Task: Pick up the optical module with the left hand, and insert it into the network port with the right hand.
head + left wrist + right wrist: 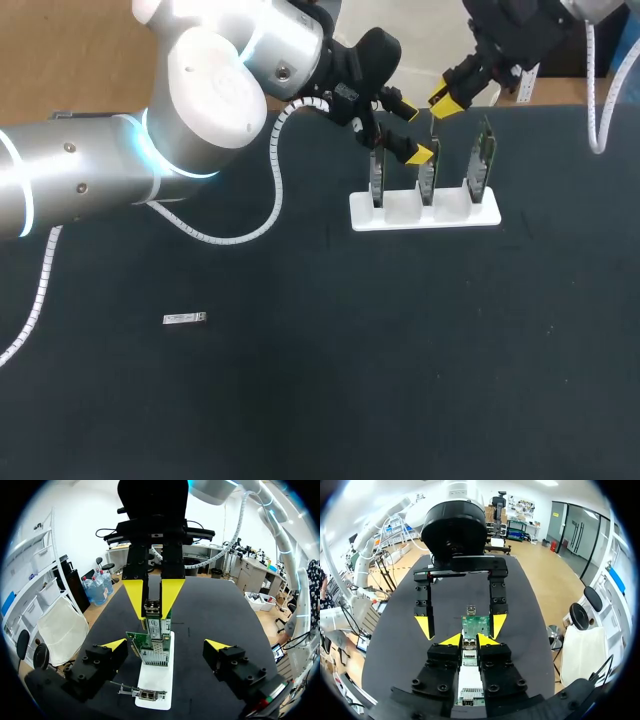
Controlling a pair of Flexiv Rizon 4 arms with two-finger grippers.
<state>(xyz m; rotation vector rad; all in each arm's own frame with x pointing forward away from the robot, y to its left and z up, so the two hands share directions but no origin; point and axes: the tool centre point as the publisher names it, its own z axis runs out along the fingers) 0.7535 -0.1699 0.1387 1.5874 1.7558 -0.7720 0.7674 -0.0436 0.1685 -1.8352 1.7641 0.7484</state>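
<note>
My right gripper (445, 100) comes in from the back right and is shut on a small silver optical module (152, 611). It holds the module upright just above the middle network card (428, 175) in the white rack (400, 215). My left gripper (412, 128) is open wide, one yellow tip either side of that card (152, 650), touching nothing. In the right wrist view the module (468, 642) sits between my right fingertips, with the card's green board (475, 625) just ahead. A second module (185, 318) lies flat on the dark table at the front left.
The rack holds three upright cards in a row; the outer two (377, 175) (483, 160) stand close beside the grippers. A card's port end (147, 695) shows low on the rack (160, 680) near my left gripper. The left arm's white cable (250, 225) loops over the table.
</note>
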